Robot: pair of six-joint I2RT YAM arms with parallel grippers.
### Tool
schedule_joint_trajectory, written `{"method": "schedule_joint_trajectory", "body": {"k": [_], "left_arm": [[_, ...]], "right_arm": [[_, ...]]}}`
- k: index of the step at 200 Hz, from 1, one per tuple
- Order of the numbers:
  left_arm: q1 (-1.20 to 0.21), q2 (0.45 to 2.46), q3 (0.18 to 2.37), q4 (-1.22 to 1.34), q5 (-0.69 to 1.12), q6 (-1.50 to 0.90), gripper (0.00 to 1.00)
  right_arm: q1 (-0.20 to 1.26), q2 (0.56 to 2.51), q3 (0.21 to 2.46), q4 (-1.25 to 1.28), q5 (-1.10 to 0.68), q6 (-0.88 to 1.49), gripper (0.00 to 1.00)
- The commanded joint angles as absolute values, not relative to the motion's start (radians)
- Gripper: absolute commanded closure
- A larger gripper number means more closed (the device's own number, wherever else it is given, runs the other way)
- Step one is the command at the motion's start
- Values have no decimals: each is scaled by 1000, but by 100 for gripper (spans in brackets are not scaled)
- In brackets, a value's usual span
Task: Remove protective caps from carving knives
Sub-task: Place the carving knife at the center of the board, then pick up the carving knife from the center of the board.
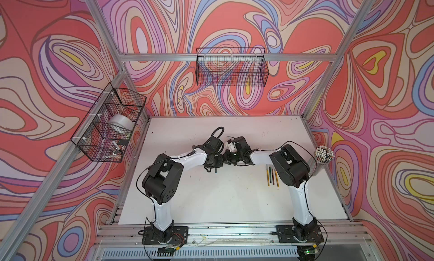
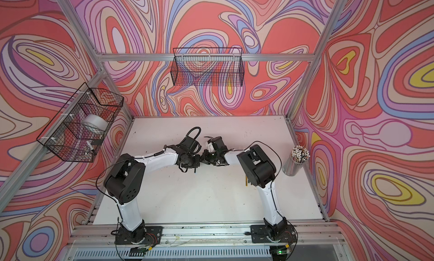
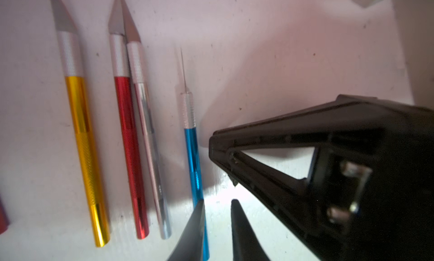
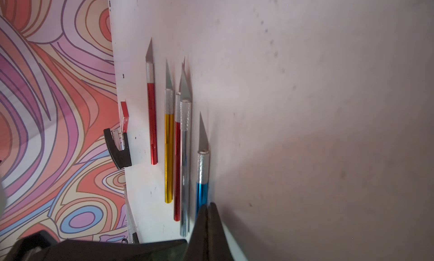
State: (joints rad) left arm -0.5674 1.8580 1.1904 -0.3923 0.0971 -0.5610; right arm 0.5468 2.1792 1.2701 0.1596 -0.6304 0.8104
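Leaning in over the white worktop [image 3: 281, 60], both arms meet at the blue knife [image 3: 193, 158], whose thin silver blade is bare. The left hand [image 3: 218, 202] is released. Its two dark fingers [image 3: 192, 231] stand a little apart and straddle the butt end of the blue knife. The handle runs along the inside of one finger, and a strip of worktop shows between it and the other.

The right hand [image 4: 207, 205] is clenched, its fingers pressed flat together with nothing between them. Its tip sits just beside the blue knife's handle, though from these angles I cannot say whether it touches.

On the side of the blue knife away from the right hand, a silver knife [image 3: 150, 158] and a red knife [image 3: 131, 158] lie touching each other. A gold knife [image 3: 87, 158] lies a little farther off. All three have bare blades pointing the same way as the blue knife's.
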Motion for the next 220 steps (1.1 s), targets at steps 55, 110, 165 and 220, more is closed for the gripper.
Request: {"method": "schedule_joint_trajectory", "body": {"k": [55,110,165,220], "left_arm": [[-558,1646,1041,-339,207,-541,79],[-571,1455,854,-167,332,-553,76],[-645,1315,740,-52,338,-585,73],[-695,1292,697,49,357,-610,71]], "right_arm": [[554,2007,1265,-96,-452,592,90],[552,1755,1129,-309,-209,491,87],[544,1582,1021,-508,-9,490,81],[453,1492,937,-620,53,528,77]]}}
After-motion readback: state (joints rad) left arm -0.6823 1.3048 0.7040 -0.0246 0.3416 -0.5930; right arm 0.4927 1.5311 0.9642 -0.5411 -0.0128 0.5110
